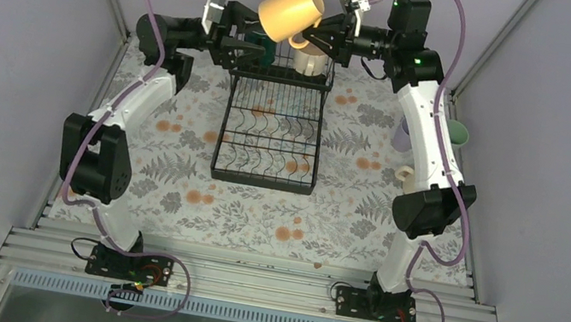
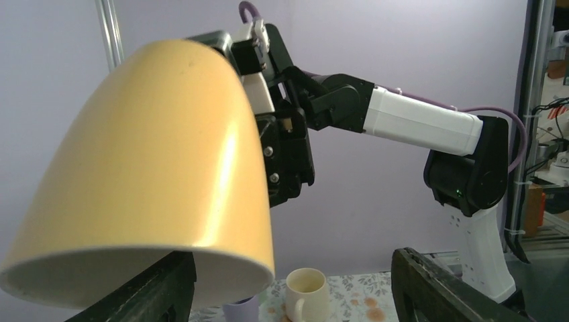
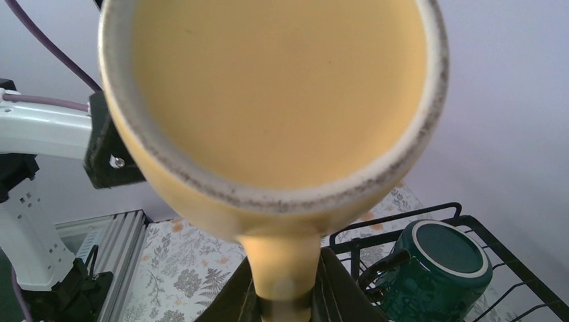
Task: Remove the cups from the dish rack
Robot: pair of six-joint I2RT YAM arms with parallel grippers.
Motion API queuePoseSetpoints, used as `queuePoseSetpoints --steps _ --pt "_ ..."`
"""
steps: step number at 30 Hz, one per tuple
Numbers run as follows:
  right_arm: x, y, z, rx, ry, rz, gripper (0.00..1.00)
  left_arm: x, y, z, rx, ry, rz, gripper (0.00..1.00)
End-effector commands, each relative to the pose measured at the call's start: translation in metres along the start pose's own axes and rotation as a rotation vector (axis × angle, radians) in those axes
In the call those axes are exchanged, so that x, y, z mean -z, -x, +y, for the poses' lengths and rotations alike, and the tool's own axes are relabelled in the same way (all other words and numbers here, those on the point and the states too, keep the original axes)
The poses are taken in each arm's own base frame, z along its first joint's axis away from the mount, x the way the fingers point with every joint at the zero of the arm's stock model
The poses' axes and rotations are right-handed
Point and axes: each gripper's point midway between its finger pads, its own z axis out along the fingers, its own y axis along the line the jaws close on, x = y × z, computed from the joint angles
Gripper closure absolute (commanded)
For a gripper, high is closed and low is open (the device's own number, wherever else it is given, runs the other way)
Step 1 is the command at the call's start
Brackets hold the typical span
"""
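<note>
Yellow ceramic mug overhangs the black wire dish rack at twelve o'clock — floral tabletop at six lies open.

From above, we see the right arm covering much of the lavender cup and the cream cup. The yellow cup masks the far basket of the dish rack; the right wrist view crops its base.

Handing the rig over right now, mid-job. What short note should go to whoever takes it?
Grippers: right gripper shut on the yellow mug by its handle, high over the rack; left gripper open, empty, at the rack's far end.
Done: mint cup, lavender cup and cream cup on the table, right side.
Left: set down the yellow mug; unload the green mug and tan cup from the rack.
</note>
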Motion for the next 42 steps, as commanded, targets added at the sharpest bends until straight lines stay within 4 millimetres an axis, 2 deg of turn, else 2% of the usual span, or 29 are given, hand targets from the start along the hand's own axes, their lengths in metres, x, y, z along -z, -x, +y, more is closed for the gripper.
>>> queuePoseSetpoints --steps 1,6,20,26,28,31,34,38,42 --pt "0.011 0.032 0.021 0.091 0.041 -0.064 0.97 -0.011 0.003 -0.005 -0.028 -0.04 -0.017 0.28" --pt "0.012 0.033 0.026 0.086 0.076 -0.072 0.97 -0.017 0.003 -0.001 -0.018 -0.049 -0.024 0.37" --pt "0.008 0.029 0.03 0.074 0.13 -0.078 0.96 -0.021 0.011 0.005 -0.004 -0.059 -0.071 0.43" --pt "0.001 0.023 0.027 0.076 0.125 -0.069 0.96 -0.029 0.015 0.0 0.002 -0.093 -0.086 0.46" --pt "-0.001 0.023 0.028 0.076 0.131 -0.069 0.96 -0.032 0.015 0.0 0.004 -0.097 -0.084 0.51" --pt "-0.002 0.022 0.03 0.078 0.138 -0.067 0.96 -0.034 0.015 0.0 0.011 -0.096 -0.078 0.65" --pt "-0.004 0.019 0.031 0.078 0.144 -0.063 0.96 -0.034 0.015 -0.001 0.01 -0.095 -0.075 0.7" --pt "-0.003 0.021 0.031 0.081 0.141 -0.065 0.96 -0.034 0.016 -0.003 0.009 -0.094 -0.074 0.85" --pt "-0.002 0.02 0.031 0.079 0.131 -0.062 0.96 -0.034 0.018 -0.006 0.005 -0.087 -0.068 0.94"
